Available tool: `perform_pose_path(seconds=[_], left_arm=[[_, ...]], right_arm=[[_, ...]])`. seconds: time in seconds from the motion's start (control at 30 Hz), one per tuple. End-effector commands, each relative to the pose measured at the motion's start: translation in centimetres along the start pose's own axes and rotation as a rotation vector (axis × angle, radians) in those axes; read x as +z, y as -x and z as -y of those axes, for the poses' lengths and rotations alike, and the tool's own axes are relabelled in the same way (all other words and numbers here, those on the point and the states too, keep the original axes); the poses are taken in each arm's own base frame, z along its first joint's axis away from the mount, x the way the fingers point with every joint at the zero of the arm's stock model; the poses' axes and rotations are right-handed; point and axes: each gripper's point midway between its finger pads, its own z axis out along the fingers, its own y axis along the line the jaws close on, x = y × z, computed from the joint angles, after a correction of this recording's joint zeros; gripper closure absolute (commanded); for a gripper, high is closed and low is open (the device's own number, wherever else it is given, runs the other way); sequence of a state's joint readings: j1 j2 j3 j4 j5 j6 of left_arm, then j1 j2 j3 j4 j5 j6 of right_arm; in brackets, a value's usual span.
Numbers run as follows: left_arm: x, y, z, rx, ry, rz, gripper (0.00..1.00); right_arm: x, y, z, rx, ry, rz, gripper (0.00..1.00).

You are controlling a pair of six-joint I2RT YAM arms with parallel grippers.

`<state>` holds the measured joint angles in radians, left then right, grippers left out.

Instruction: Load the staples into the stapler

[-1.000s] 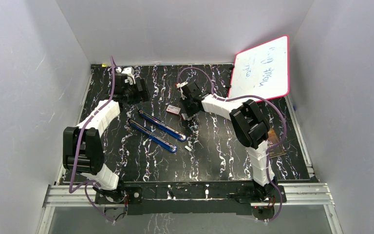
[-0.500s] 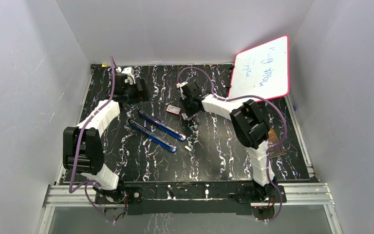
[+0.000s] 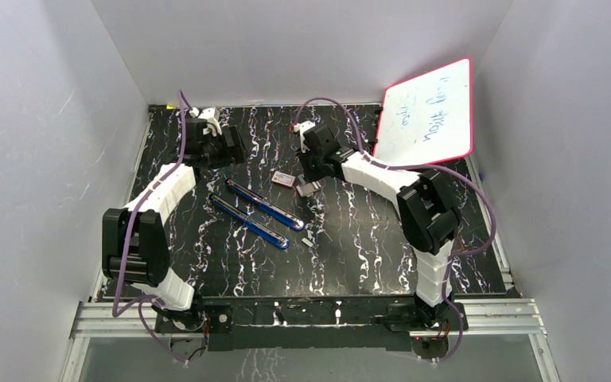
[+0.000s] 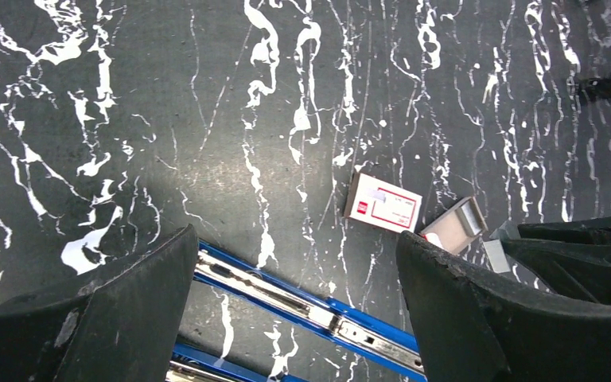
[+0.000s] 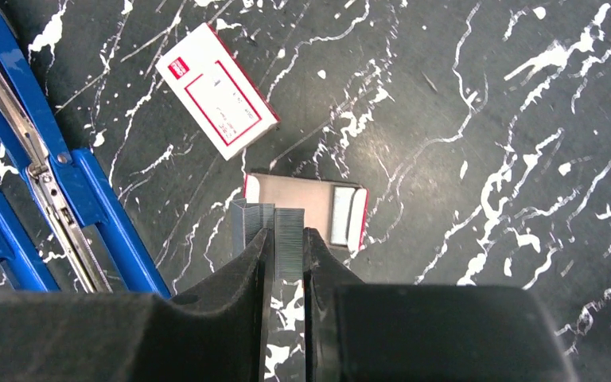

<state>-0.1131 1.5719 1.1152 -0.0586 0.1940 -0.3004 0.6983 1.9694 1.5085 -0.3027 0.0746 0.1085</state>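
The blue stapler (image 3: 258, 211) lies opened out flat in two long bars at mid-table, its metal channel facing up (image 4: 310, 306). My right gripper (image 5: 288, 232) is shut on a grey strip of staples (image 5: 289, 247), held just above the small open tray (image 5: 306, 208). A second grey strip (image 5: 248, 224) sits against the outside of its left finger. My left gripper (image 4: 296, 243) hangs wide open above the stapler's far end with nothing between its fingers. In the top view the right gripper (image 3: 312, 171) hovers by the tray (image 3: 309, 189).
A small red-and-white box (image 3: 284, 179) lies beside the tray, just beyond the stapler. A small pale piece (image 3: 308, 241) lies near the stapler's near end. A pink-framed whiteboard (image 3: 430, 111) leans at the back right. Grey walls close in three sides.
The right arm has risen and swung back from the tray, carrying the staple strip, so the tray now shows. The left arm has hardly moved.
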Motion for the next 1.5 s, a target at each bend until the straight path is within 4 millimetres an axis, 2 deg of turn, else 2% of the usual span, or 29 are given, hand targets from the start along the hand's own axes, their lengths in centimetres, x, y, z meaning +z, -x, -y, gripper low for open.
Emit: perform_pose_path(seconds=[0.0,0.17,0.33,0.6,0.73,0.83,1.07,1.27,1.47], left_arm=[[-1.9,1.9,2.3,-0.008,-0.098,0.06,0.06],[-2.2,1.6,3.1,-0.008,-0.141,0.047,0.06],[-2.2,0.6,4.2,-0.04,-0.186,0.015,0.07],[-1.9,-3.1,7.4,0.0,-0.215,-0.056,0.09],[-1.7,-4.2,8.6,0.011,-0.226,-0.08,0.09],[-1.5,-4.5,9.2,0.021,-0.232,-0.089,0.09],[-1.3,-5.0,9.5,0.031,-0.227,-0.106,0.09],[-1.2,-5.0,9.5,0.032,-0.225,-0.11,0.09],[-1.2,-5.4,9.4,0.034,-0.222,-0.118,0.09]], right_arm=[[-2.5,2.1,0.7,0.048,0.004,0.085,0.86],[-3.2,1.6,0.9,0.067,0.009,0.082,0.86],[-4.0,-0.5,0.6,0.084,0.025,0.049,0.86],[-5.9,-6.1,0.1,0.12,0.016,-0.039,0.86],[-5.9,-9.1,-1.1,0.107,0.011,-0.097,0.84],[-5.9,-10.6,-1.4,0.095,-0.005,-0.126,0.83],[-6.1,-12.3,-0.1,0.073,-0.081,-0.143,0.8],[-6.1,-12.6,0.7,0.062,-0.127,-0.148,0.78],[-6.2,-12.7,1.0,0.067,-0.147,-0.144,0.68]])
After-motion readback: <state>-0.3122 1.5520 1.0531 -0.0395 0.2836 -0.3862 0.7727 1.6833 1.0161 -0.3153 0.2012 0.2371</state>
